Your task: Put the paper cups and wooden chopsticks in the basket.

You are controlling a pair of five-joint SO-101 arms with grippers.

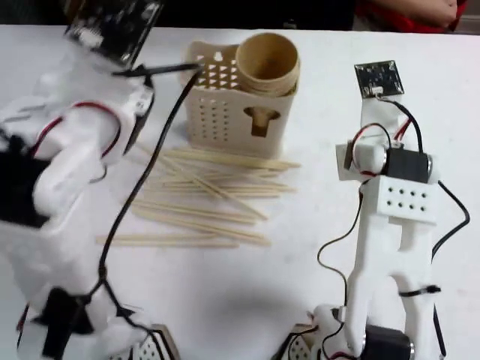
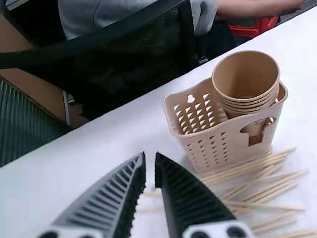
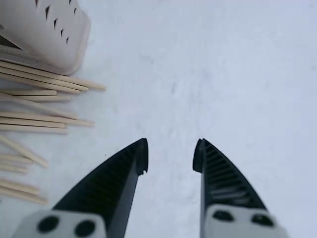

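A white table [image 1: 300, 300] seen from above, with the left arm [image 1: 67, 150] at one side and the right arm [image 1: 397, 217] at the other. Between them, toward the far edge, stands a beige perforated basket [image 1: 225, 112]. A nested stack of brown paper cups [image 1: 268, 60] is already inside it, upright, in the end nearer the right arm.

The chopsticks [image 1: 210, 199] are not in the basket. They lie flat in a loose, overlapping pile on the table just in front of it. Most have their long axis running from one arm's side to the other, and a few cross at a slant.

The left gripper [image 2: 150, 163] is raised, near the basket's corner on the left arm's side. Its jaws are almost pressed together and hold nothing. The pile lies below it and in front of the basket's foot.

The right gripper [image 3: 171, 153] is partly open and empty over bare table. The nearest chopstick ends lie just off to its side, pointing toward it.

The right gripper looks the readier of the two, being open and close to the stick ends. However, the sticks seem to run along its closing direction, so the wrist would probably need to turn for the jaws to close across one.
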